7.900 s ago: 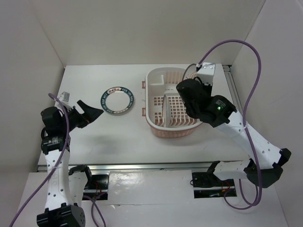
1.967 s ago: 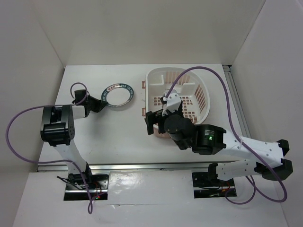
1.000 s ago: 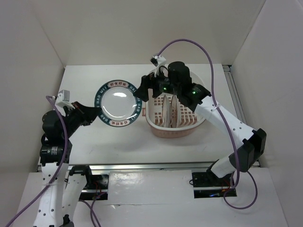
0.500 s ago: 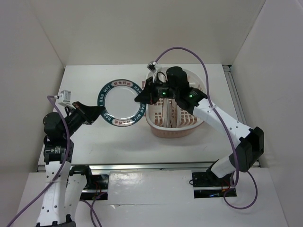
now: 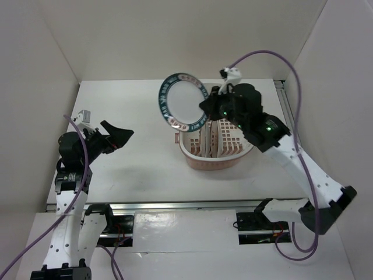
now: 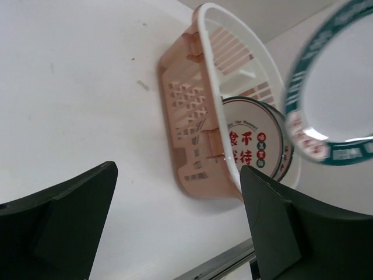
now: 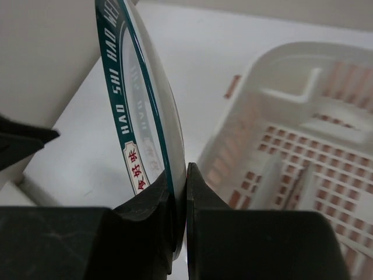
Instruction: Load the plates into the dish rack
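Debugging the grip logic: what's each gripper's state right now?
Left gripper: open, holding nothing.
Right gripper: shut on the round white plate with the dark teal lettered rim.

We see bright, even light and soft shadows on the surface (image 5: 145, 169); the plate (image 6: 344, 87) is blurred in the left wrist view.

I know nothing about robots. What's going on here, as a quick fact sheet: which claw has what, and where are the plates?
Right claw: shut on the rim of the blue-rimmed plate
Held plate: tilted, lifted off the table, by the edge of the dish rack
Left claw: open, empty
In the rack: two plates, standing on edge
Left to do: slot the held plate into the rack
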Available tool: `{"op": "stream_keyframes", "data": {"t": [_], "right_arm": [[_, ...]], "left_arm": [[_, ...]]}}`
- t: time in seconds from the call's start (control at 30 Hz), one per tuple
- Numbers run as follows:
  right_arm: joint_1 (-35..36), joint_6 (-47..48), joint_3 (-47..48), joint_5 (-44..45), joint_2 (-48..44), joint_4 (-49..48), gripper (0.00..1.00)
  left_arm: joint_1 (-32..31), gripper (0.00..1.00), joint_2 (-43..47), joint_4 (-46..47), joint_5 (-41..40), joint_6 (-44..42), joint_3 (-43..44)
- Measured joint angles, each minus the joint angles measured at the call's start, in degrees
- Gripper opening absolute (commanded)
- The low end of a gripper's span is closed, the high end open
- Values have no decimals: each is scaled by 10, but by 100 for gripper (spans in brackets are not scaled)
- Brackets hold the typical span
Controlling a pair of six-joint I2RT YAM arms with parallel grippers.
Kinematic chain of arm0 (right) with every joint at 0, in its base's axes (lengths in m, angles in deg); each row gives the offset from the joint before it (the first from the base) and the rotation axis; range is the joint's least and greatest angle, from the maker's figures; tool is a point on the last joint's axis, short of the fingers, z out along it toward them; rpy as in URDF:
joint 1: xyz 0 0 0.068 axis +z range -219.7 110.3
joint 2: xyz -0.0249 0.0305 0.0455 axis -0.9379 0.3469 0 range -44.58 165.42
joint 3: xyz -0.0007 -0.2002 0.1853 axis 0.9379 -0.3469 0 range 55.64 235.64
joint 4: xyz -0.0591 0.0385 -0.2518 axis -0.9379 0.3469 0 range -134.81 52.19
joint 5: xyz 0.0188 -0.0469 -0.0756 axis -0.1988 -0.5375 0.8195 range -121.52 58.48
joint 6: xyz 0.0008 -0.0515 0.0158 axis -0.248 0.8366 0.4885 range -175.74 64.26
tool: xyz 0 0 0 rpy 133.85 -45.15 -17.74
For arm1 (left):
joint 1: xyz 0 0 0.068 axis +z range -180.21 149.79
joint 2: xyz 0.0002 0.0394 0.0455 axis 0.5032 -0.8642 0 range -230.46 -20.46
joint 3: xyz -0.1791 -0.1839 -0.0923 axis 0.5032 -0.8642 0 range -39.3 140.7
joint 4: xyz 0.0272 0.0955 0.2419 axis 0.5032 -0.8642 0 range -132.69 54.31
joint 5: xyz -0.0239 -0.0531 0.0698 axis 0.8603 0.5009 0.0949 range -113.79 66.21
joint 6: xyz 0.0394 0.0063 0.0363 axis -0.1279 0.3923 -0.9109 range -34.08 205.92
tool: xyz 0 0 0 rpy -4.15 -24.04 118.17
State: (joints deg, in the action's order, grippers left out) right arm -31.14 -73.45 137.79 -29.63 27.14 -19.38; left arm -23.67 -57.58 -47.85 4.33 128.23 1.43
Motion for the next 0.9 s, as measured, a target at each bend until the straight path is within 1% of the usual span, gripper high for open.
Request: {"op": "stream_keyframes", "data": {"t": [0.1, 0.23, 0.37, 0.43, 0.5, 0.6, 0.9], "right_arm": [[0, 2, 49, 129, -51, 66, 0], [-1, -3, 116, 277, -90, 133, 0], [-3, -16, 132, 404, -105, 223, 0], [-3, -27, 132, 451, -101, 269, 0], [-5, -35, 118, 483, -98, 300, 0], [-5, -48, 78, 504, -85, 328, 0], [-5, -67, -26, 495, -52, 324, 0]], "left_arm": [[0, 100, -9, -26, -18, -5, 0], [0, 100, -28, -45, -26, -5, -3], [0, 100, -34, -59, -26, -5, -7], [0, 100, -34, -59, -26, -5, -7], [0, 100, -33, -61, -26, -6, -7], [0, 100, -30, -64, -26, -6, -7], [0, 100, -25, -72, -26, -6, -7]]}}
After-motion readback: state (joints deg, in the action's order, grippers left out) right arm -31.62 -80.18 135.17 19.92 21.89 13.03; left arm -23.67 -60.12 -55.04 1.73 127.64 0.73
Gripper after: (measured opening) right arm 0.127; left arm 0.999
